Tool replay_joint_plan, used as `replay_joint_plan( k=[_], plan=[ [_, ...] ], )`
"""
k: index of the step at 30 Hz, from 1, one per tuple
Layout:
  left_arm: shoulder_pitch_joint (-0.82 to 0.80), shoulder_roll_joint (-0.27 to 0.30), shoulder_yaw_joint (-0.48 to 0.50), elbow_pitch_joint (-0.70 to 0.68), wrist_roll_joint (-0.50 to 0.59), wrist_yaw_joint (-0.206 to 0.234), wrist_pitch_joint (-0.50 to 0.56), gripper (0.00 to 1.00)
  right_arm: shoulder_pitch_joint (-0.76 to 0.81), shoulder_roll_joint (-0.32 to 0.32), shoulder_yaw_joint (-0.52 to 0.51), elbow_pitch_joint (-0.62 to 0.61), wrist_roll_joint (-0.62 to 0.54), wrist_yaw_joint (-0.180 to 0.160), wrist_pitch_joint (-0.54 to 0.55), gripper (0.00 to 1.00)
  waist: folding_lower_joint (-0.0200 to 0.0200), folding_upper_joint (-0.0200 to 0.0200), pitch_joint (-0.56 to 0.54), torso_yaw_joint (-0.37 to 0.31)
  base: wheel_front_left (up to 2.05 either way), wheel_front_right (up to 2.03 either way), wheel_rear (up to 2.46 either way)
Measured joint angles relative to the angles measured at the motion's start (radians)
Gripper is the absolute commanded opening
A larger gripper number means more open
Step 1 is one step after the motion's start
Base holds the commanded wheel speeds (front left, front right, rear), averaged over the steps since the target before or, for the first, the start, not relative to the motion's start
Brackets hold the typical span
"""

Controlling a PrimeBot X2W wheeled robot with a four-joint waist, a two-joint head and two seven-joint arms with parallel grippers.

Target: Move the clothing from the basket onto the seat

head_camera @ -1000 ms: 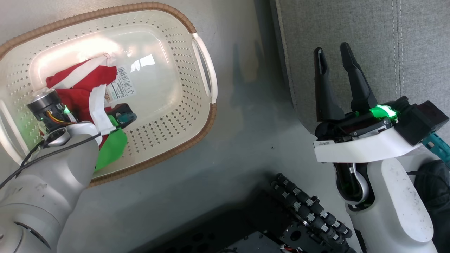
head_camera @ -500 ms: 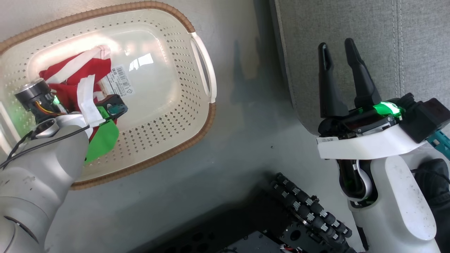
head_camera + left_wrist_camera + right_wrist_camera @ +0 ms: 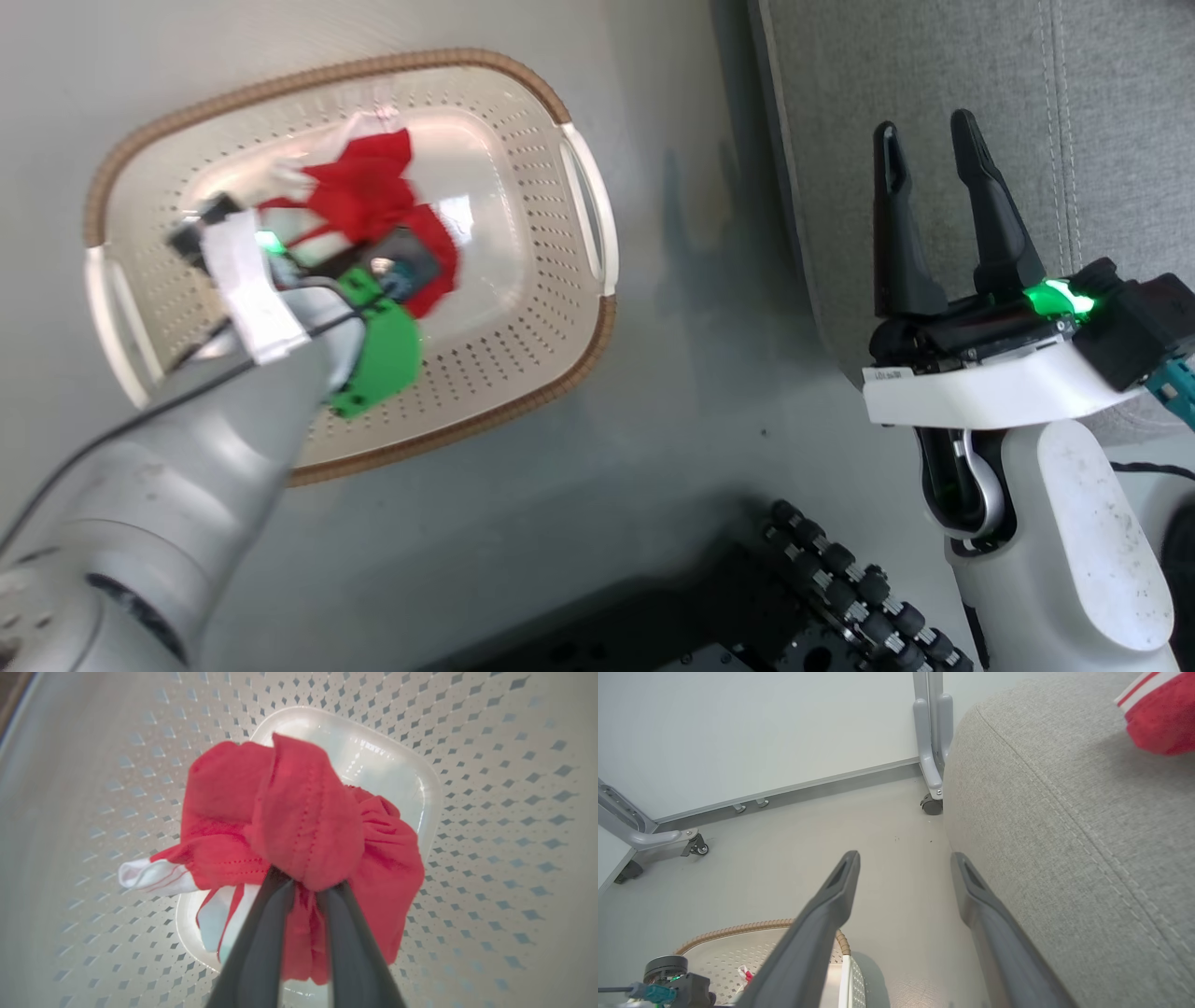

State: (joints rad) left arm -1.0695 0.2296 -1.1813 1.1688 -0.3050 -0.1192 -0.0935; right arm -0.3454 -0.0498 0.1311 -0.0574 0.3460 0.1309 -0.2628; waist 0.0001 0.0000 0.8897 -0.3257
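Head view: red clothing [image 3: 378, 191] with white trim sits bunched inside the cream perforated basket [image 3: 523, 308]. The basket stands on a smooth grey floor [image 3: 653, 373]. The grey woven seat [image 3: 1074, 84] is at upper right, apart from the basket. The left arm reaches down into the basket. The right gripper [image 3: 922, 126] hangs over the seat's edge, fingers parted, nothing between them.

Left wrist view: thin red fabric, stitched hems, a white cuff at left. The left gripper [image 3: 306, 886] is clamped on a fold of the clothing [image 3: 303, 812], which bunches beyond the tips. The perforated basket wall [image 3: 490, 788] lies behind. Contact with the bottom: cannot tell.

Right wrist view: right gripper [image 3: 906, 857] spread, empty, over the floor [image 3: 784, 858] beside the seat [image 3: 1064, 835]. A second red garment [image 3: 1162, 718], white-striped, lies on the seat. Pale wall panel [image 3: 761, 728] and castored frame [image 3: 930, 765] behind.
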Motion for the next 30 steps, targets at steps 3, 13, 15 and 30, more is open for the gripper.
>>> replay_joint_plan(
  k=[3, 13, 15, 30],
  plan=[
    [0.028, -0.039, 0.032, -0.032, -0.037, 0.016, -0.049, 0.00, 0.020, 0.000, -0.013, 0.002, -0.025, 0.000, 0.000, 1.00, 0.0000, 0.0000, -0.039, 0.019, 0.00, 0.00, 0.00],
    [0.157, -0.045, 0.162, -0.207, -0.177, 0.067, -0.160, 0.00, 0.077, 0.001, -0.055, -0.004, -0.100, 0.000, 0.034, 1.00, -0.0001, 0.0000, -0.196, 0.084, 0.00, 0.00, 0.00],
    [0.185, -0.034, 0.185, -0.261, -0.191, 0.080, -0.164, 0.00, 0.089, 0.001, -0.064, -0.016, -0.109, 0.000, 0.051, 1.00, -0.0001, 0.0000, -0.227, 0.096, 0.00, 0.00, 0.00],
    [0.505, 0.060, 0.491, -0.816, -0.233, 0.168, -0.169, 0.00, 0.192, 0.000, -0.115, -0.089, -0.157, 0.000, 0.175, 1.00, -0.0002, 0.0000, -0.469, 0.184, 0.00, 0.00, 0.00]
  ],
)
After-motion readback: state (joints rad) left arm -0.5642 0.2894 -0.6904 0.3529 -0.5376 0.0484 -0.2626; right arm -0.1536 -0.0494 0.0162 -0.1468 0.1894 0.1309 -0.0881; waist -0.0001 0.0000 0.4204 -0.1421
